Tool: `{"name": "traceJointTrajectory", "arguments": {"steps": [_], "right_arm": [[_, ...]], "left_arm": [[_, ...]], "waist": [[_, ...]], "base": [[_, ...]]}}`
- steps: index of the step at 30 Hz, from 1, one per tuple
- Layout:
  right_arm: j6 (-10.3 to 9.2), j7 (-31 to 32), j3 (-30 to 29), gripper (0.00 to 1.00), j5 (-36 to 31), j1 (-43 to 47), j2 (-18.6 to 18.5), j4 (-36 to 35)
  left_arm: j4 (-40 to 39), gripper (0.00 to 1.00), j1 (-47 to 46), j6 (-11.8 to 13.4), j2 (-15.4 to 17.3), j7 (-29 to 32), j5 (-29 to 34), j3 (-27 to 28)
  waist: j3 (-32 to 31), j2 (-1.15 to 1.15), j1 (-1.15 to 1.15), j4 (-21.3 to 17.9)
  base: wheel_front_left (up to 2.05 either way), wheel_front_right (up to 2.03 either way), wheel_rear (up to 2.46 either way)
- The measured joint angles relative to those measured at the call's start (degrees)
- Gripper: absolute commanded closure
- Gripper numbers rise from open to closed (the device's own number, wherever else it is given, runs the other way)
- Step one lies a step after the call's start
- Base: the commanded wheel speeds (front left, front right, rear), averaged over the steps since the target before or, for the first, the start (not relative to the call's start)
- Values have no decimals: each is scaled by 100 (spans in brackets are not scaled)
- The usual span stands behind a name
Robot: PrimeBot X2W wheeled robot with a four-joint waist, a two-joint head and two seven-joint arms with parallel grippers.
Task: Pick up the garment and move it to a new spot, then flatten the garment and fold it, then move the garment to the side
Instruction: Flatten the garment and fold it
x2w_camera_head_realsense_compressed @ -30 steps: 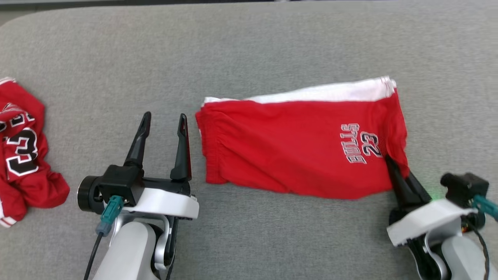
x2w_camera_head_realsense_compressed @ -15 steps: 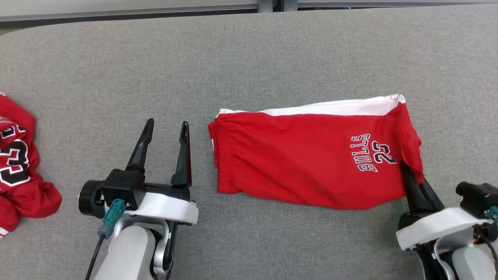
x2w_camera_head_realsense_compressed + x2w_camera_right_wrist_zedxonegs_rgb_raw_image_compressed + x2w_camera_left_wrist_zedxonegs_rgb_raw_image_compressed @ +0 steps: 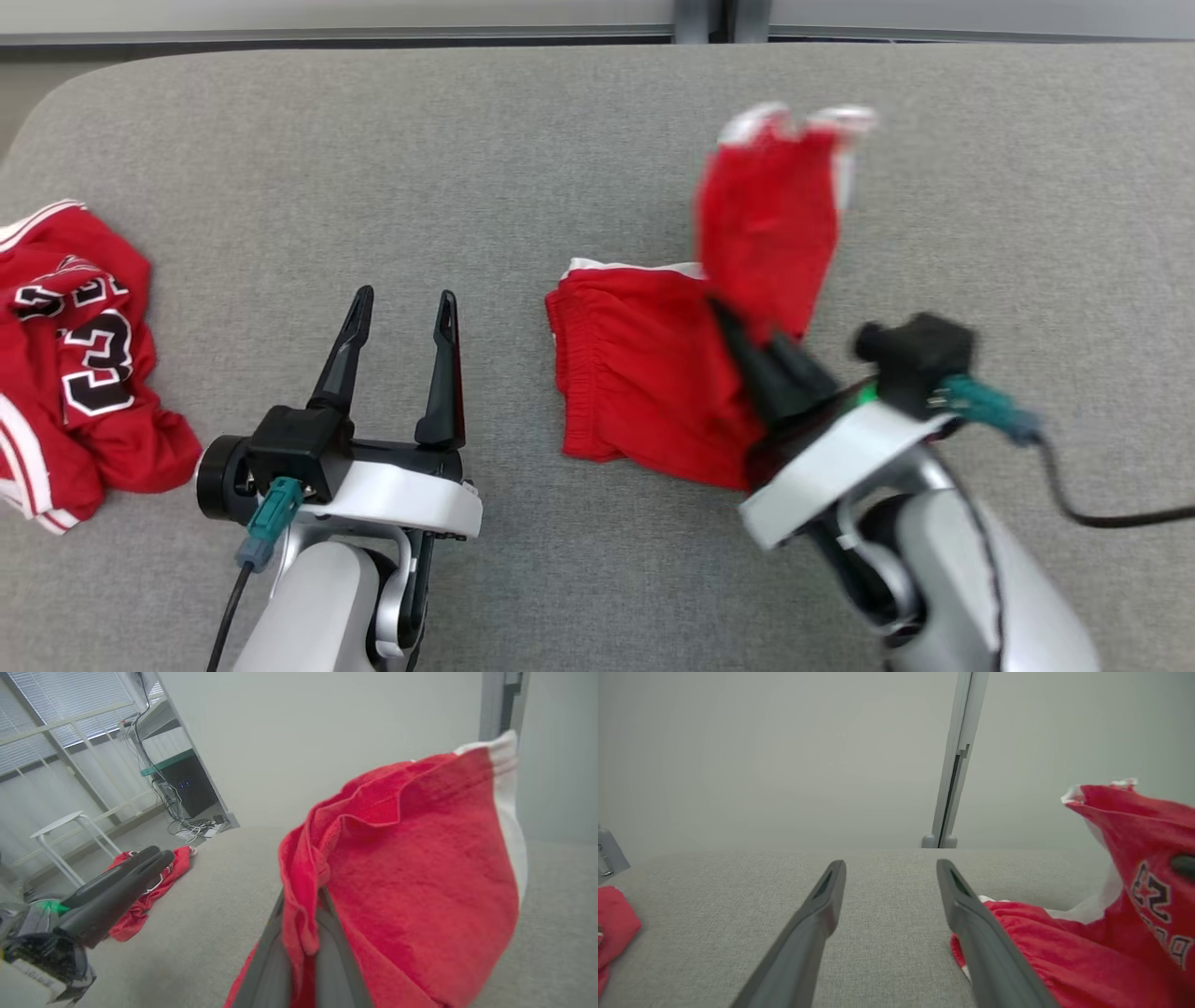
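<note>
The red shorts (image 3: 644,373) with a white stripe lie on the grey table (image 3: 560,140), waistband end toward the left. My right gripper (image 3: 738,327) is shut on the shorts' right leg end and holds it lifted and swung leftward over the rest, blurred in the head view. In the right wrist view the red cloth (image 3: 411,868) drapes over the closed fingers (image 3: 327,956). My left gripper (image 3: 401,303) stands open just left of the waistband, empty; its fingers (image 3: 822,905) frame bare table, with the shorts (image 3: 1064,952) to their right.
A crumpled red jersey (image 3: 75,355) with a black-and-white number lies at the table's left edge, also seen as a jersey (image 3: 149,891) behind the left gripper (image 3: 121,877) in the right wrist view. A wall and a metal post (image 3: 955,760) stand beyond the table's far edge.
My right gripper has lifted the shorts' right end and carried it leftward over the garment, folding it. The left gripper has stayed open in place. The head camera shifted slightly.
</note>
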Motion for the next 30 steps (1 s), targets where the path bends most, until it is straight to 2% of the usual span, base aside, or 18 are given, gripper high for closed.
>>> {"name": "traceJointTrajectory", "arguments": {"steps": [3, 7, 9, 10, 16, 20, 25, 30], "right_arm": [[0, 10, 622, 100, 101, -139, 101, 387], [0, -66, 1032, 100, 147, -172, 121, 968], [0, -185, 1115, 21, 165, -204, 122, 1144], [0, -261, 1156, 0, 182, -215, 119, 1179], [0, -901, 1256, 0, 375, -350, -65, 940], [0, -1245, 1006, 0, 465, -336, -191, 628], [0, -1562, -176, 0, 424, 19, -417, 266], [0, -1539, -1472, 0, 133, 558, -573, 1]], "left_arm": [[-2, 0, 0, 13, -23, 0, -62, -27], [-16, 0, -1, 16, -47, 0, -122, -65], [-18, 0, 0, 24, -52, 0, -134, -73], [-16, 0, 0, 42, -53, 0, -133, -75], [-21, 0, -1, 65, -62, 0, -90, -58], [-36, 0, -5, 74, -52, 0, -33, 4], [-81, 0, -1, 104, 31, 0, 45, 109], [-116, 0, 146, 113, 148, 0, 65, 202]], "waist": [[23, 0, 0, 113], [65, 0, 0, 245], [84, 0, 0, 274], [89, 0, 0, 276], [89, 0, 0, 233], [59, 0, 0, 180], [-29, 0, 0, 46], [-144, 0, 0, -119]], "base": [[0, 0, 0], [0, 0, 0], [0, 0, 0], [0, 0, 0], [0, 0, 0], [0, 0, 0], [0, 0, 0], [0, 0, 0]]}}
